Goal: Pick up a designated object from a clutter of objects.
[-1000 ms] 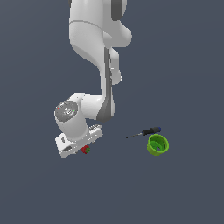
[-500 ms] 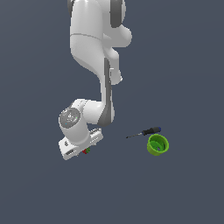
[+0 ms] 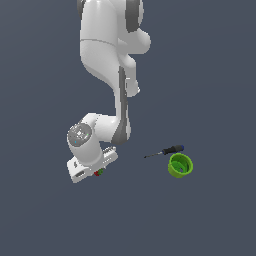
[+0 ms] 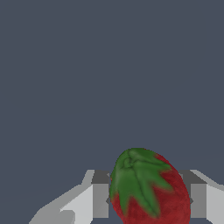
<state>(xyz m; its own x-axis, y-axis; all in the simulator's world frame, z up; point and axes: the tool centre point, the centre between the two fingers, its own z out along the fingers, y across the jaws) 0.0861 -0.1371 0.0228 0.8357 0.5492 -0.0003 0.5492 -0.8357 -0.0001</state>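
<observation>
White arm bent low over the grey floor, gripper with a finger on each side of the red strawberry, pads apparently touching it. Off toward the exterior view's right, green cup just beside the dark-handled screwdriver, well apart from the strawberry.
</observation>
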